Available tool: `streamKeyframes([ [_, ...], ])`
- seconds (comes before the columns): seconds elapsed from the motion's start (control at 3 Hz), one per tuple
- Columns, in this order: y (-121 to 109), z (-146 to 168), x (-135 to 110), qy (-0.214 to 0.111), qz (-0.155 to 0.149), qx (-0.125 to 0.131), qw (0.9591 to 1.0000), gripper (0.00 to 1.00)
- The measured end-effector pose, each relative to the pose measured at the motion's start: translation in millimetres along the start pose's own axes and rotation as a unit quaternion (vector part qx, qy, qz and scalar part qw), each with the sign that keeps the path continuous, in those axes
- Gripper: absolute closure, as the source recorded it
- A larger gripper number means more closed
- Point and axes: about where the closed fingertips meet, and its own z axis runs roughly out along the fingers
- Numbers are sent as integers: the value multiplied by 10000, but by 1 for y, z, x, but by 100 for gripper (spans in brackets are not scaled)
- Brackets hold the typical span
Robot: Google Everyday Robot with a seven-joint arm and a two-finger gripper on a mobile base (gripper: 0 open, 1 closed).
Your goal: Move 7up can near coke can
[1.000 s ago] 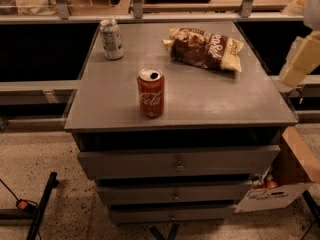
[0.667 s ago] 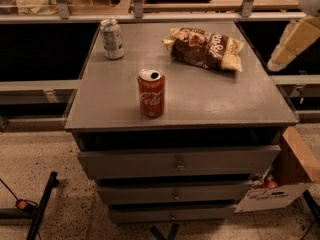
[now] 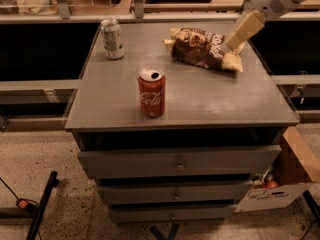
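The 7up can (image 3: 112, 39), silvery-white with a silver top, stands upright at the back left corner of the grey cabinet top (image 3: 220, 101). The coke can (image 3: 151, 92), red with white script, stands upright near the front, left of the middle, well apart from the 7up can. My gripper (image 3: 243, 30), cream-coloured on a white arm, hangs above the back right of the top, over the right end of the snack bag, far from both cans. It holds nothing that I can see.
A brown snack bag (image 3: 199, 47) lies at the back right of the top. Several drawers (image 3: 177, 162) are below the top. A cardboard box (image 3: 282, 186) sits on the floor at the right. A black stand leg (image 3: 42, 204) is at the lower left.
My gripper has moved left and back, from beside the cabinet's right edge to above the right end of the snack bag. Both cans have stayed put.
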Motion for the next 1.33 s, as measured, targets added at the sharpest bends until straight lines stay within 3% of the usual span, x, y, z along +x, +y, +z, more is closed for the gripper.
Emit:
streamKeyframes([
  [0.33,-8,54,-40,-623,107,-145,9979,0],
  [0.67,-10,105,-65,-1024,390,-308,9935,0],
  [1.0,-4,147,-87,-1284,646,-531,9882,0],
  [1.33,6,175,-112,-1642,870,-701,9801,0],
])
